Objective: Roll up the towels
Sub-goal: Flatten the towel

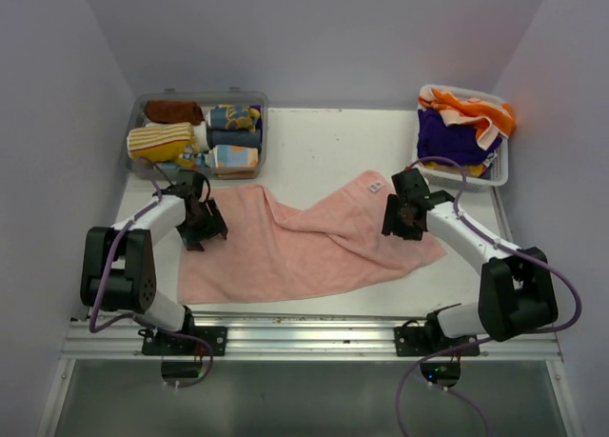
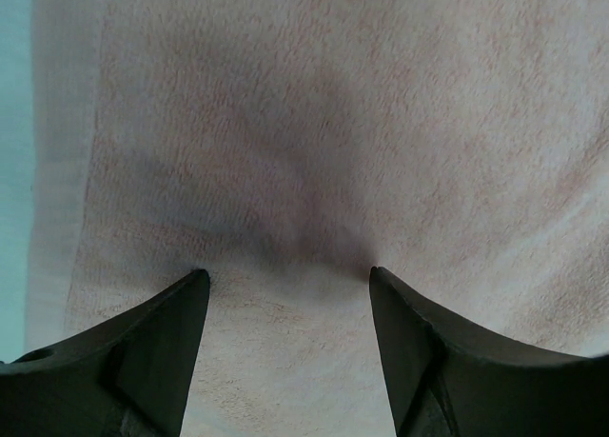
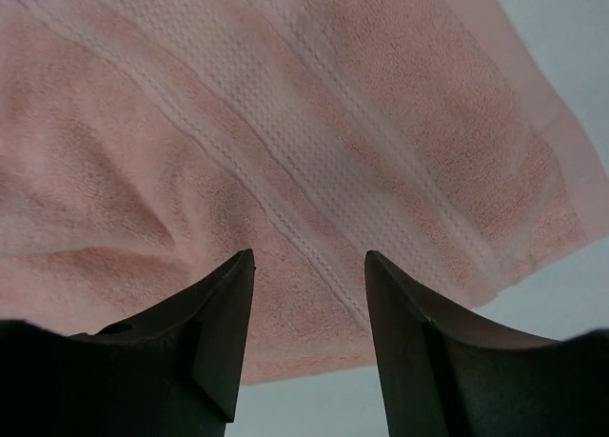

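A plain pink towel (image 1: 304, 247) lies spread and wrinkled across the table, its white label (image 1: 376, 185) at the far right corner. My left gripper (image 1: 204, 231) is open over the towel's left end, and its fingertips (image 2: 195, 280) touch the pink terry (image 2: 381, 123). My right gripper (image 1: 402, 225) is open just above the right end. A woven band of the towel (image 3: 314, 170) runs under its jaws, with nothing between them. More towels, purple (image 1: 452, 137) and orange-and-cream (image 1: 476, 109), sit in a white basket (image 1: 501, 170).
A clear bin (image 1: 264, 123) at the back left holds several rolled towels, among them a striped yellow one (image 1: 160, 140). The white basket stands at the back right corner. Walls close in on both sides. A metal rail (image 1: 304, 340) runs along the near edge.
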Action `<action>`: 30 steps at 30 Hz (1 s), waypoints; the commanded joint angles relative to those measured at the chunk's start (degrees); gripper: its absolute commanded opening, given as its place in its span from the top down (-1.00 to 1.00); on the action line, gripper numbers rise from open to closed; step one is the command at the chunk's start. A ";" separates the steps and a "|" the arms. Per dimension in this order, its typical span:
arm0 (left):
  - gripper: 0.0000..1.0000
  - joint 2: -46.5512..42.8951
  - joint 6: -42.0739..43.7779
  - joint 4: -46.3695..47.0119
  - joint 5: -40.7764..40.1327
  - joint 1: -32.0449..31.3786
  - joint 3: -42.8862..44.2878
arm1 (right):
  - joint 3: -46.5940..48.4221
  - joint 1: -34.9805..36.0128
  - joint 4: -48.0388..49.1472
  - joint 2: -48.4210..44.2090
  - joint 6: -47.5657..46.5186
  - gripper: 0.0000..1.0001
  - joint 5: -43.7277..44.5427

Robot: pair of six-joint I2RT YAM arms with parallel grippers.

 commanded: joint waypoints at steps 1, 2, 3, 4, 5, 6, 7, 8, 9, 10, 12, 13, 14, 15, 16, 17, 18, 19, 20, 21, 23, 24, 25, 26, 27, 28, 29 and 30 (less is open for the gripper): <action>-0.44 3.49 1.05 4.61 -1.62 0.21 6.26 | -1.34 -0.18 3.60 0.65 1.95 -0.08 -0.32; -0.44 5.76 1.40 4.96 -1.81 0.21 7.32 | -2.83 -0.53 4.30 0.65 2.40 -0.10 -0.14; -0.44 6.91 1.67 4.79 -1.99 0.30 8.47 | -3.71 -0.88 4.56 0.74 2.84 -0.10 -0.75; -0.44 8.23 2.28 4.70 -1.99 0.30 11.09 | -4.42 -1.32 4.74 0.65 4.32 -0.11 -0.93; -0.44 10.51 2.72 4.52 -2.25 0.30 12.33 | -6.25 -1.93 5.27 0.39 5.12 -0.11 -1.10; -0.43 11.57 2.99 4.44 -2.43 0.30 13.65 | -7.14 -1.94 5.62 0.21 5.65 -0.11 -1.28; -0.43 13.93 4.64 4.00 -2.69 0.30 18.10 | -9.58 -2.03 6.14 -0.49 7.74 -0.14 -1.54; -0.44 13.96 4.66 4.00 -2.87 0.30 18.14 | -10.30 -2.03 6.15 -0.49 7.76 -0.14 -1.55; -0.43 15.00 5.10 3.56 -2.95 0.30 19.19 | -10.83 -1.94 5.71 -0.67 8.37 -0.15 -1.63; -0.43 15.27 6.23 2.25 -3.04 0.30 21.37 | -11.27 -2.03 5.71 -1.28 8.99 -0.15 -2.59; -0.43 13.88 7.29 1.19 -3.22 0.30 22.36 | -12.77 -1.94 5.80 -2.94 9.69 -0.15 -3.56; -0.44 12.65 7.56 0.14 -3.22 0.30 22.45 | -13.21 -1.85 5.80 -3.82 10.48 -0.15 -4.18; -0.45 9.85 7.73 -0.57 -3.48 0.30 22.36 | -13.82 -1.94 5.80 -6.18 10.83 -0.15 -4.70; -0.45 8.26 7.82 -1.36 -3.74 0.39 22.19 | -13.83 -1.85 5.10 -7.25 11.19 -0.15 -4.54; -0.46 6.50 7.91 -2.41 -4.01 0.30 21.49 | -13.65 -1.94 4.57 -8.65 11.28 -0.15 -4.19; -0.47 4.66 7.91 -4.60 -4.71 0.30 20.96 | -12.87 -1.85 4.05 -9.88 11.28 -0.15 -3.83; -0.47 0.90 7.65 -5.66 -5.15 0.30 20.35 | -12.34 -1.94 2.73 -12.59 11.19 -0.15 -2.70; -0.47 -0.88 6.78 -8.11 -5.50 0.30 18.69 | -11.90 -1.85 2.20 -13.84 10.58 -0.15 -2.25; -0.47 -4.20 5.99 -9.44 -6.20 0.39 17.80 | -10.85 -1.94 1.41 -14.90 10.40 -0.16 -1.90; -0.47 -5.80 5.11 -10.58 -6.47 0.30 16.66 | -10.40 -1.94 0.97 -16.82 10.05 -0.16 -1.64; -0.46 -10.36 1.42 -14.36 -6.21 0.30 13.06 | -9.09 -1.94 0.61 -17.89 9.00 -0.17 -1.90; -0.46 -12.04 0.10 -15.24 -5.60 0.30 11.74 | -8.73 -1.94 0.00 -18.24 8.73 -0.17 -2.42; -0.45 -13.71 -2.96 -16.82 -5.16 0.30 9.12 | -8.38 -1.94 -0.09 -18.33 8.03 -0.17 -2.86; -0.44 -16.77 -4.81 -17.36 -5.15 0.22 7.61 | -8.03 -1.77 -0.18 -18.33 7.68 -0.17 -3.39; -0.43 -18.20 -7.09 -17.27 -4.98 0.21 4.55 | -8.03 -1.85 0.00 -18.25 7.41 -0.17 -3.91; -0.39 -19.34 -8.25 -16.06 -5.85 0.21 3.04 | -8.03 -1.85 0.26 -17.64 6.71 -0.18 -4.79; -0.38 -20.40 -9.39 -15.52 -6.20 0.21 1.72 | -8.20 -1.77 0.52 -17.20 6.27 -0.18 -5.15; -0.38 -20.23 -10.10 -14.38 -5.86 0.21 0.40 | -8.29 -1.68 1.48 -16.41 5.92 -0.18 -5.58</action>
